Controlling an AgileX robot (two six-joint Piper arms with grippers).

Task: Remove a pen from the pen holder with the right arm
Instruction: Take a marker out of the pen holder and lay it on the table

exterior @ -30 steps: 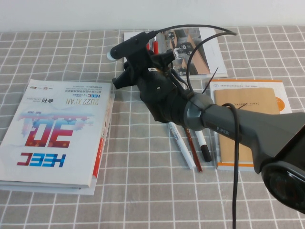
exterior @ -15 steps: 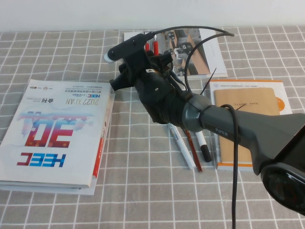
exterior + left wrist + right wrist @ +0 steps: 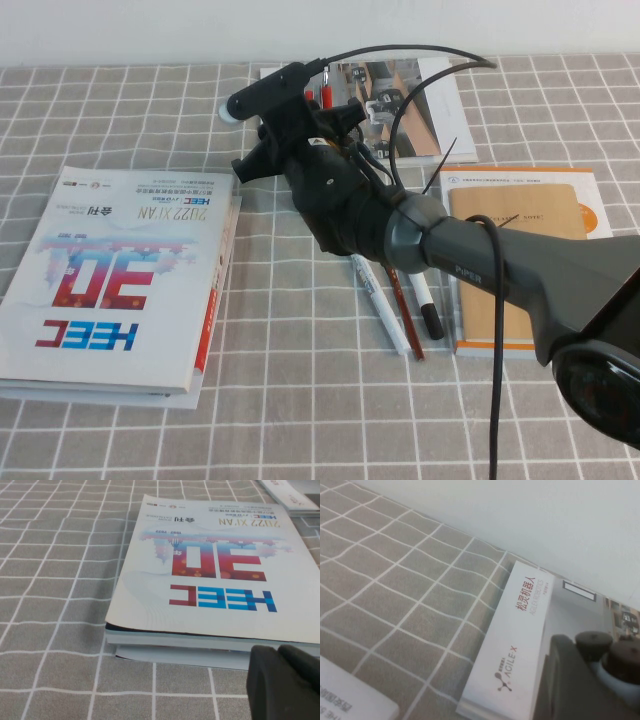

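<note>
My right gripper point(image 3: 305, 115) reaches far across the table and hangs over the brochure point(image 3: 425, 110) at the back. It covers the pen holder in the high view. Only red pen tops point(image 3: 325, 96) show just beyond it. In the right wrist view two round dark pen ends point(image 3: 592, 640) stand close against the gripper's dark body point(image 3: 565, 685). Whether one is held cannot be seen. A white pen point(image 3: 380, 300), a red pen point(image 3: 405, 310) and a marker point(image 3: 425, 300) lie on the cloth below the arm. My left gripper point(image 3: 285, 680) is shut, low beside the big book point(image 3: 210, 575).
The big white book point(image 3: 120, 280) lies at the left. A tan notebook point(image 3: 520, 250) lies at the right, under my right arm. The brochure point(image 3: 520, 645) runs along the back near the white wall. Checked grey cloth point(image 3: 300, 400) covers the table.
My right gripper moved slightly left and then a little toward the back above the brochure. The pens on the cloth, the books and the left arm stayed put.
</note>
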